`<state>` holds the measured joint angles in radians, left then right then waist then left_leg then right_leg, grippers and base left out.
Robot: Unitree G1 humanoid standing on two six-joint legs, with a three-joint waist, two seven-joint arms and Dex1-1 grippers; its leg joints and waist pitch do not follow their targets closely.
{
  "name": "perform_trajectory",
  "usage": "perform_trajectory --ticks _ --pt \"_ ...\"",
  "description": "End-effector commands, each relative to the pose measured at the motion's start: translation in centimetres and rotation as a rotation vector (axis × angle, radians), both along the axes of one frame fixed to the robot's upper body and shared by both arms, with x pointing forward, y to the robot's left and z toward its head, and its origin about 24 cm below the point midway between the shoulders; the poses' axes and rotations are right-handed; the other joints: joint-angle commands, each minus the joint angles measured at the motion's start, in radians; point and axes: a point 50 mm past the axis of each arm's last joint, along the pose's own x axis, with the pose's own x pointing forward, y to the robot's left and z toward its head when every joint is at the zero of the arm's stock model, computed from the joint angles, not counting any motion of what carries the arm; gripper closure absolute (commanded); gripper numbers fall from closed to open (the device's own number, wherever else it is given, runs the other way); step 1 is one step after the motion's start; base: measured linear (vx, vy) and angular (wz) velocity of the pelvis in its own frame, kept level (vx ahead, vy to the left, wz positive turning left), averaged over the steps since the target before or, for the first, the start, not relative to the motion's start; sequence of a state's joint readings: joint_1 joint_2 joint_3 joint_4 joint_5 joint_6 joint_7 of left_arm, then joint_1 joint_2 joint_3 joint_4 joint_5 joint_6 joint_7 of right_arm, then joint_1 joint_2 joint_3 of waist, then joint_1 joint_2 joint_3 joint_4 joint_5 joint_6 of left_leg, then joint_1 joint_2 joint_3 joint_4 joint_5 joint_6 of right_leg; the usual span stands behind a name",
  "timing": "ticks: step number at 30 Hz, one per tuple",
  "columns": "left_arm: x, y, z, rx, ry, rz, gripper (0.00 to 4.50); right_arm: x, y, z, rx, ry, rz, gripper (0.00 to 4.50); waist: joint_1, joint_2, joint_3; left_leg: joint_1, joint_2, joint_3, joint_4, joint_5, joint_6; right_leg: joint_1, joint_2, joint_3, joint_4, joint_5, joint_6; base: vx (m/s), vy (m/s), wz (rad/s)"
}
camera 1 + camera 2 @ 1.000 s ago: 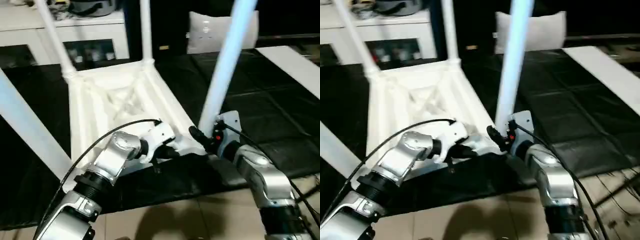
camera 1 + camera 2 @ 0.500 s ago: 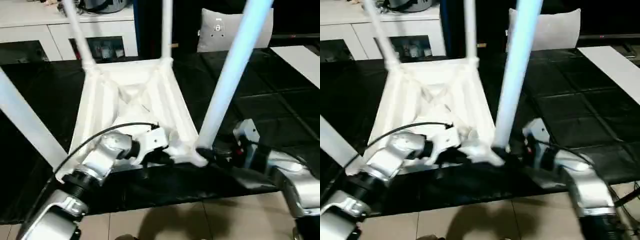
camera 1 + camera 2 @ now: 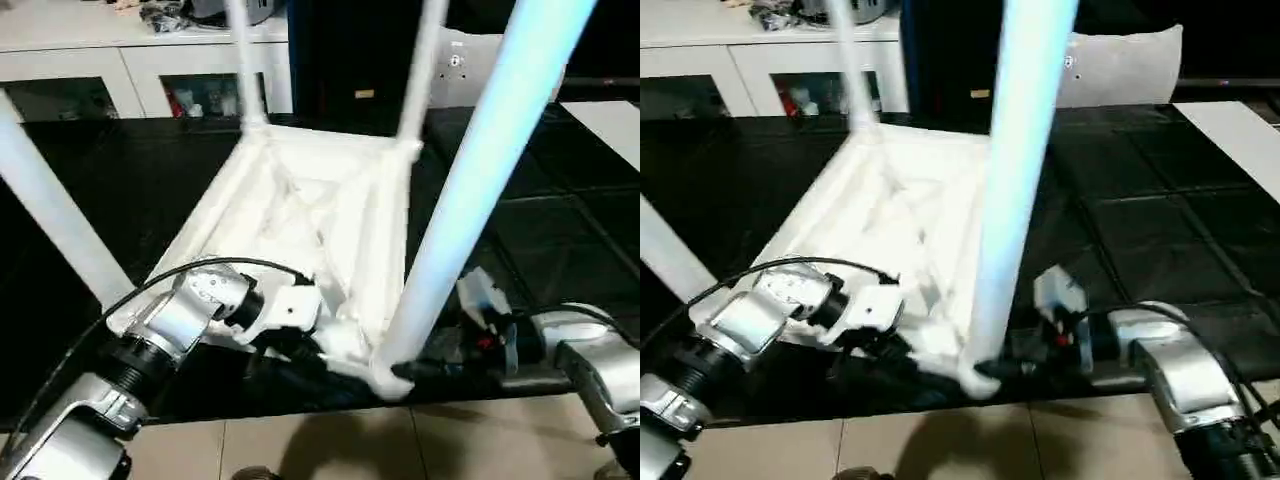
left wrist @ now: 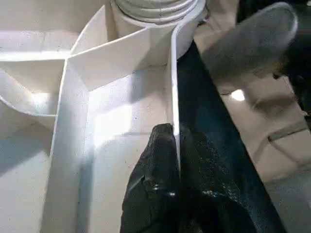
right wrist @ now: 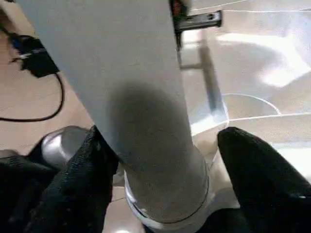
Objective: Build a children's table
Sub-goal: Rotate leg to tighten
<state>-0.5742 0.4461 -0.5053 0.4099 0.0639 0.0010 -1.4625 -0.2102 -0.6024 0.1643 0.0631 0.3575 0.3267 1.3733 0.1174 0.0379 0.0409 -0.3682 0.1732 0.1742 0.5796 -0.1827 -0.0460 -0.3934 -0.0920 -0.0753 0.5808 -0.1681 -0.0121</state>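
Left eye view: a white plastic rectangular tabletop point(image 3: 300, 215) lies ribbed underside up on a black-covered table, four long white tube legs point(image 3: 470, 190) rising from its corners. The left gripper point(image 4: 170, 160) pinches the near rim. The right gripper point(image 5: 160, 160) straddles the nearest leg's base, one finger point(image 5: 262, 165) clearly apart from it.
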Motion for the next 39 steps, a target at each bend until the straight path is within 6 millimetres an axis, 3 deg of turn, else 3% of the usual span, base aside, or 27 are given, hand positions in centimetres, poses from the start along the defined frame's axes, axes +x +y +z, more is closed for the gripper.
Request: perform_trajectory --ticks 1,7,11,16,18,20,21,23,24,25,26,27,29,30,31,32,33,34,36,37,38,39 --pt "-1.1 -0.7 -1.0 0.062 0.047 -0.106 4.50 0.3 0.0 0.5 -0.001 0.001 0.020 1.45 -0.004 -0.014 -0.058 0.012 0.062 -0.013 -0.067 -0.215 0.064 0.045 -0.064 0.045 -0.061 -0.269 -0.210 0.000 0.000 0.00" --pt "-1.1 -0.8 -1.0 0.057 0.052 -0.113 4.50 0.0 0.0 0.3 -0.005 0.039 0.057 1.81 -0.003 -0.015 -0.060 0.012 0.061 -0.012 -0.065 -0.202 0.065 0.045 -0.064 0.045 -0.060 -0.262 -0.209 0.000 0.000 0.00" --pt "-1.2 -0.6 -1.1 0.058 0.058 -0.112 4.50 0.0 0.1 0.3 0.003 0.054 0.070 2.30 -0.003 -0.016 -0.061 0.010 0.060 -0.012 -0.063 -0.189 0.071 0.047 -0.063 0.044 -0.058 -0.242 -0.214 0.000 0.000 0.00" --pt "-1.2 -0.5 -1.0 0.026 0.093 -0.078 4.50 -0.1 0.9 0.4 0.069 0.078 0.067 2.44 -0.003 -0.017 -0.060 0.010 0.059 -0.011 -0.063 -0.192 0.069 0.046 -0.063 0.044 -0.058 -0.258 -0.214 0.000 0.000 0.00" --pt "-1.2 -0.6 -0.9 0.001 0.112 -0.037 4.50 0.1 1.5 0.2 0.077 0.084 0.021 2.46 -0.006 -0.020 -0.058 0.009 0.058 -0.012 -0.065 -0.210 0.062 0.045 -0.063 0.044 -0.062 -0.298 -0.204 0.000 0.000 0.00" --pt "-0.9 -0.6 -1.0 -0.004 0.117 0.039 4.50 0.8 2.3 -0.3 0.040 0.049 -0.101 2.46 -0.009 -0.017 -0.054 0.010 0.058 -0.012 -0.068 -0.224 0.049 0.041 -0.062 0.045 -0.065 -0.332 -0.193 0.000 0.000 0.00" --pt "-0.9 -0.6 -1.0 -0.004 0.116 0.042 4.50 0.8 2.3 -0.3 0.039 0.047 -0.107 2.46 -0.015 -0.018 -0.049 0.009 0.054 -0.015 -0.071 -0.255 0.035 0.039 -0.062 0.045 -0.070 -0.399 -0.174 0.000 0.000 0.00" --pt "-0.2 -0.9 -1.0 -0.036 0.107 0.175 4.50 2.6 3.0 -1.0 -0.012 -0.003 -0.342 2.46 -0.032 -0.014 -0.039 0.017 0.048 -0.022 -0.071 -0.341 -0.005 0.029 -0.067 0.042 -0.087 -0.585 -0.117 0.000 0.000 0.00" --pt "-0.2 -0.9 -1.0 -0.036 0.107 0.175 4.50 2.6 3.0 -1.0 -0.012 -0.003 -0.342 2.47 -0.032 -0.014 -0.039 0.017 0.048 -0.022 -0.071 -0.341 -0.005 0.029 -0.067 0.042 -0.087 -0.585 -0.117 0.000 0.000 0.00" --pt "0.0 -1.1 -0.9 -0.060 0.104 0.227 4.50 3.2 3.2 -1.2 -0.023 -0.005 -0.423 2.47 -0.052 -0.014 -0.035 0.008 0.039 -0.034 -0.074 -0.390 -0.032 0.037 -0.069 0.027 -0.098 -0.702 -0.059 -0.053 0.010 -0.18" --pt "0.2 -1.4 -0.8 -0.070 0.096 0.252 4.50 3.4 3.4 -1.3 -0.024 -0.005 -0.457 2.50 -0.069 -0.016 -0.034 0.012 0.037 -0.039 -0.073 -0.429 -0.040 0.032 -0.066 0.017 -0.110 -0.742 -0.029 -0.053 0.010 -0.18" --pt "0.3 -1.6 -0.7 -0.082 0.086 0.282 4.50 3.7 3.5 -1.4 -0.024 -0.005 -0.497 2.51 -0.077 -0.013 -0.034 0.015 0.037 -0.042 -0.070 -0.445 -0.043 0.030 -0.066 0.015 -0.112 -0.745 -0.023 -0.061 0.025 -0.19" --pt "0.9 -2.7 -0.6 -0.116 0.054 0.382 4.50 4.4 4.1 -1.6 -0.029 -0.010 -0.620 2.52 -0.111 0.001 -0.032 0.016 0.043 -0.055 -0.077 -0.533 -0.045 0.038 -0.061 -0.012 -0.124 -0.702 -0.024 0.000 0.000 0.00" --pt "0.9 -2.7 -0.6 -0.118 0.054 0.385 4.50 4.4 4.2 -1.6 -0.028 -0.010 -0.624 2.52 -0.111 0.001 -0.032 0.016 0.043 -0.055 -0.077 -0.533 -0.045 0.038 -0.061 -0.012 -0.124 -0.702 -0.024 0.000 0.000 0.00" --pt "1.0 -3.4 -0.5 -0.140 0.051 0.423 4.50 4.7 4.4 -1.7 -0.022 -0.012 -0.689 2.52 -0.130 0.011 -0.030 0.027 0.049 -0.067 -0.085 -0.626 -0.045 0.045 -0.058 -0.035 -0.133 -0.654 -0.025 0.000 0.000 0.00" --pt "1.0 -4.1 -0.4 -0.164 0.055 0.451 4.50 4.9 4.8 -1.7 0.004 -0.005 -0.736 2.52 -0.144 0.014 -0.025 0.030 0.057 -0.075 -0.094 -0.692 -0.044 0.054 -0.057 -0.045 -0.131 -0.610 -0.028 0.000 0.000 0.00" --pt "1.0 -4.4 -0.3 -0.174 0.057 0.458 4.50 4.9 5.0 -1.7 0.029 0.003 -0.742 1.98 -0.149 0.016 -0.024 0.028 0.061 -0.077 -0.100 -0.715 -0.044 0.059 -0.058 -0.046 -0.126 -0.590 -0.032 0.000 0.000 0.00" --pt "1.0 -4.8 -0.2 -0.186 0.060 0.463 4.50 4.9 5.2 -1.5 0.059 0.009 -0.746 1.85 -0.153 0.015 -0.019 0.035 0.062 -0.078 -0.105 -0.757 -0.047 0.057 -0.056 -0.047 -0.126 -0.592 -0.029 0.000 0.000 0.00" --pt "1.0 -5.2 -0.1 -0.196 0.058 0.462 4.50 4.6 5.2 -1.3 0.094 0.004 -0.732 1.78 -0.154 0.012 -0.018 0.049 0.048 -0.071 -0.089 -0.735 -0.043 0.043 -0.067 -0.047 -0.144 -0.661 -0.020 0.000 0.000 0.00" --pt "1.0 -5.0 -0.2 -0.178 0.043 0.460 4.50 4.3 4.9 -1.2 0.096 -0.014 -0.710 1.64 -0.151 0.011 -0.018 0.056 0.037 -0.064 -0.072 -0.681 -0.035 0.033 -0.075 -0.050 -0.160 -0.715 -0.009 0.000 0.000 0.00" --pt "1.1 -4.8 -0.2 -0.171 0.037 0.463 4.50 4.2 4.8 -1.1 0.101 -0.019 -0.699 1.49 -0.147 0.007 -0.017 0.066 0.025 -0.054 -0.054 -0.625 -0.020 0.019 -0.078 -0.058 -0.180 -0.759 0.005 0.000 0.000 0.00" --pt "1.2 -4.4 -0.3 -0.160 0.029 0.468 4.50 4.0 4.5 -0.9 0.112 -0.027 -0.680 1.41 -0.146 0.010 -0.013 0.071 0.022 -0.052 -0.048 -0.614 -0.015 0.015 -0.077 -0.068 -0.189 -0.770 0.012 0.000 0.000 0.00"
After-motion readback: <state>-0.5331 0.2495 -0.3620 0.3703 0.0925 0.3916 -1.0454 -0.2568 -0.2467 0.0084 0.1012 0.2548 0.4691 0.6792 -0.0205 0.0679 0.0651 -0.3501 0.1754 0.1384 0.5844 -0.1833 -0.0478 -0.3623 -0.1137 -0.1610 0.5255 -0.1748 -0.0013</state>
